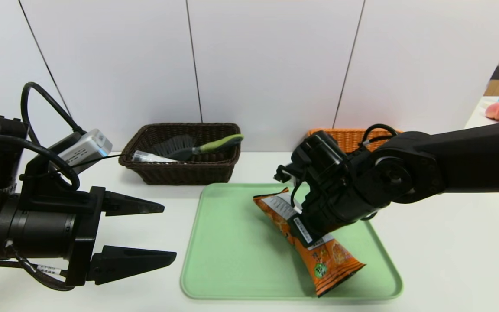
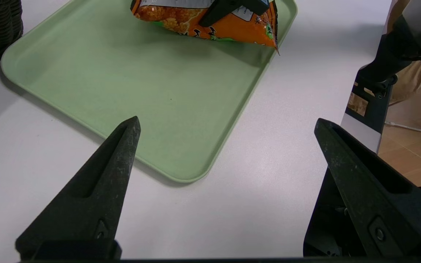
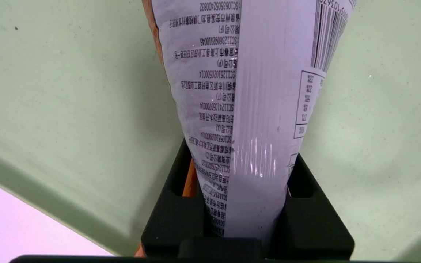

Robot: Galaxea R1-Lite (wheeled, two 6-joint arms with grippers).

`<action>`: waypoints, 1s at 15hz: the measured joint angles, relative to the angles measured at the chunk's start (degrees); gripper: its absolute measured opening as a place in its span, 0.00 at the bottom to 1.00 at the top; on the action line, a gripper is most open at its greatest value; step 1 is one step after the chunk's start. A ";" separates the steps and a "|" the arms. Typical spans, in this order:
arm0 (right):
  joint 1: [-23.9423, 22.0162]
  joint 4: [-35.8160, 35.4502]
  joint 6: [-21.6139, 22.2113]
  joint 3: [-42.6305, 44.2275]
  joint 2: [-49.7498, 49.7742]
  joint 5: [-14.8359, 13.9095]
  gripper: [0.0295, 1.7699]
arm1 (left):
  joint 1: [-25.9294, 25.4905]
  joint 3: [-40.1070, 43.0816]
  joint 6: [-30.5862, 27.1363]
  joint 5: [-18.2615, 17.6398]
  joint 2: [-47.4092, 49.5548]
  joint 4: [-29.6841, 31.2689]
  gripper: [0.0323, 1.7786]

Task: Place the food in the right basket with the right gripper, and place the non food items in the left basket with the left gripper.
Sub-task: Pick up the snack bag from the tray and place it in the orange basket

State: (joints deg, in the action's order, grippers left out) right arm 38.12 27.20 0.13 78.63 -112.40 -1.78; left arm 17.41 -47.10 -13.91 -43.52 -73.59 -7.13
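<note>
The right end effector [image 1: 309, 229] is over the green tray [image 1: 215, 277] and points steeply down. Its fingers are closed on the snack packet [image 1: 332, 260], near the middle of the packet's length. In the right wrist view the two black fingers [image 3: 175, 215] press the packet [image 3: 247, 109] from both sides, and the white label panel with small print and a barcode faces the camera. The packet is slanted: one end points toward the baskets, and the other end, with the small green round mark, is near the tray's front right corner. From the pictures it is not sure if the packet is already lifted or is touching the tray.

The left end effector [image 1: 169, 234] is held above the white bench [image 1: 448, 260], to the left of the tray, and it is wide open with nothing between its fingers. In the left wrist view its two pointed fingers [image 2: 115, 164] stand far apart over the bench and the tray's near edge [image 2: 181, 177].

The dark brown basket [image 1: 180, 171] stands behind the tray on the left. The brush [image 1: 197, 149] and the small white bottle [image 1: 150, 157] lie inside it. The orange basket [image 1: 349, 136] stands behind the right arm and is mostly hidden by it.
</note>
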 joint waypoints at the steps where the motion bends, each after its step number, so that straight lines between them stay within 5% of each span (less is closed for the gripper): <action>1: -0.11 0.02 0.07 0.06 0.24 0.07 0.25 | 0.00 0.00 0.00 -0.02 0.06 0.00 0.95; 15: -4.44 -0.96 0.85 5.77 7.16 2.05 0.23 | -0.02 0.06 -0.06 -0.02 0.83 -0.02 0.95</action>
State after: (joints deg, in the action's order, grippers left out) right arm 33.68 26.23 0.99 84.40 -105.24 0.27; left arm 17.38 -47.04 -13.97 -43.54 -72.77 -7.16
